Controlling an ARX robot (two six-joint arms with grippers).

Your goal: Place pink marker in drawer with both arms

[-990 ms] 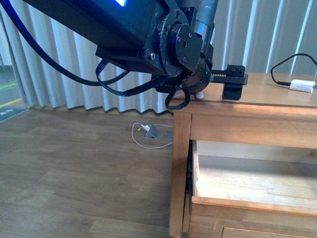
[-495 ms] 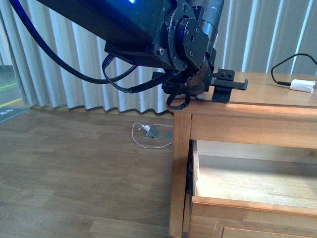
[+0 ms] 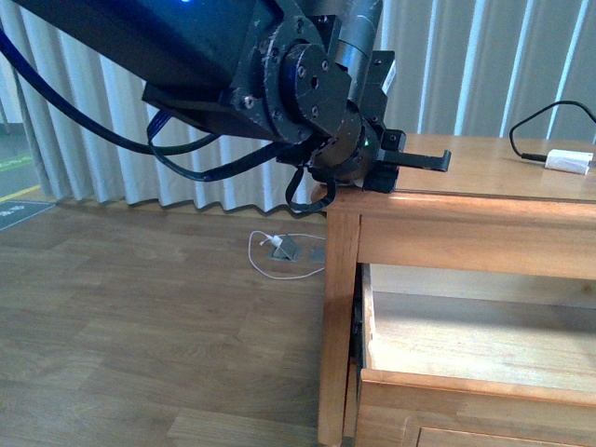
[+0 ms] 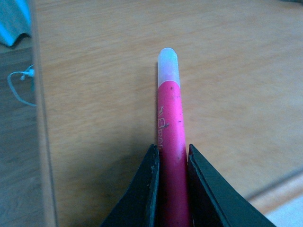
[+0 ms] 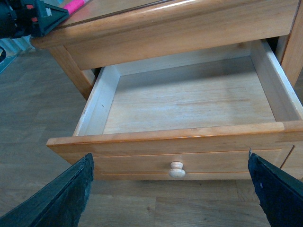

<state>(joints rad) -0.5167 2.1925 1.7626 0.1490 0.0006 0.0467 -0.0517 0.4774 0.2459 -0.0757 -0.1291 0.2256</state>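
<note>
Right end effector (image 5: 170, 158) hangs nearest, its fingers spread wide and empty in front of the drawer (image 5: 165, 135). That drawer is pulled out with its pale inside bare, so the opening looks done. Beyond it, on the bench (image 3: 484, 168), the left end effector (image 4: 170, 153) is clamped on the pink marker (image 4: 169, 113), white end pointing away over the wood. Whether the marker is lifted clear I cannot tell. Carrying it over and releasing it into the drawer remains. Against a second ago, the left wrist has rolled and drawn back toward the bench's left corner.
</note>
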